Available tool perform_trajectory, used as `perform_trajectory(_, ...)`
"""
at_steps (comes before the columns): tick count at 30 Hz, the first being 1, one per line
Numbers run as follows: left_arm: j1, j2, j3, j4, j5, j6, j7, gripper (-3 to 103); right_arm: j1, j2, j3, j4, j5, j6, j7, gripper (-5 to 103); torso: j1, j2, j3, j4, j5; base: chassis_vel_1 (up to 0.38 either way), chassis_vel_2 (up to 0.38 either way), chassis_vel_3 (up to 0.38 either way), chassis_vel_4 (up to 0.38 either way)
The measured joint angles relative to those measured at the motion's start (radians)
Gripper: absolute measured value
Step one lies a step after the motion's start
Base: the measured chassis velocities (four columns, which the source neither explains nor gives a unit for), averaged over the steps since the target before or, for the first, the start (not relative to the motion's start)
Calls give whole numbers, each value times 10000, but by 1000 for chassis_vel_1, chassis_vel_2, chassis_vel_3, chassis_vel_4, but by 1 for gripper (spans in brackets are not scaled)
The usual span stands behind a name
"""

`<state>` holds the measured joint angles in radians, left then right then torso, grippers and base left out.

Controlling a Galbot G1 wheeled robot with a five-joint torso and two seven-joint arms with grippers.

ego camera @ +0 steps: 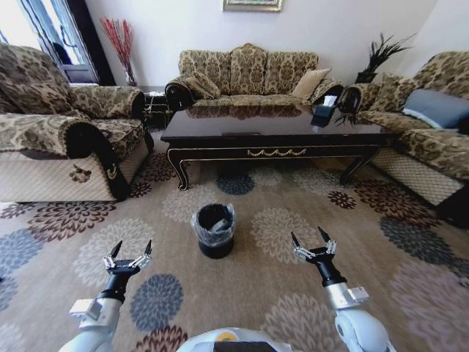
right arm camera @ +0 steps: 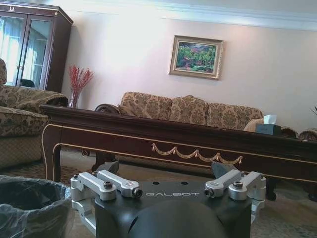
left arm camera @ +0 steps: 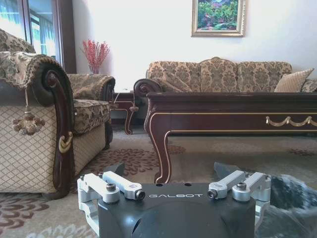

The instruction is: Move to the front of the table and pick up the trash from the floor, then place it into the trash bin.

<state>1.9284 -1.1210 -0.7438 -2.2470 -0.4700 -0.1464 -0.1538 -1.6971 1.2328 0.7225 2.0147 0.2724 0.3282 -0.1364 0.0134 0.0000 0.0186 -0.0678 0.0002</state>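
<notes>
The trash bin (ego camera: 213, 230) stood at frame centre on open floor (ego camera: 278, 293), just below the table (ego camera: 275, 132), whose gold-trimmed front edge crossed mid-frame. Left gripper (ego camera: 129, 253) at lower left and right gripper (ego camera: 311, 240) at lower right hovered, fingers spread, holding nothing. Both wrists read "GALBOT"
</notes>
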Motion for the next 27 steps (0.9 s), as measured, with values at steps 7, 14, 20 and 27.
perform_trajectory(7,-1,1,1,0,-1,6,-3,100,3,0,0,0,0,0,5,100,1,0,1,1,-1,173,-174,-172,182)
perform_trajectory(14,-1,1,1,0,-1,8,-8,100,2,0,0,-1,0,0,7,100,0,0,1,0,0,205,-201,-205,202)
perform_trajectory(20,-1,1,1,0,-1,7,-10,100,1,0,0,0,-1,0,8,100,0,0,1,1,-3,220,-222,-239,217)
perform_trajectory(27,-1,1,1,1,-1,8,-10,100,1,1,0,-1,-1,0,8,100,0,0,1,0,-3,218,-226,-235,223)
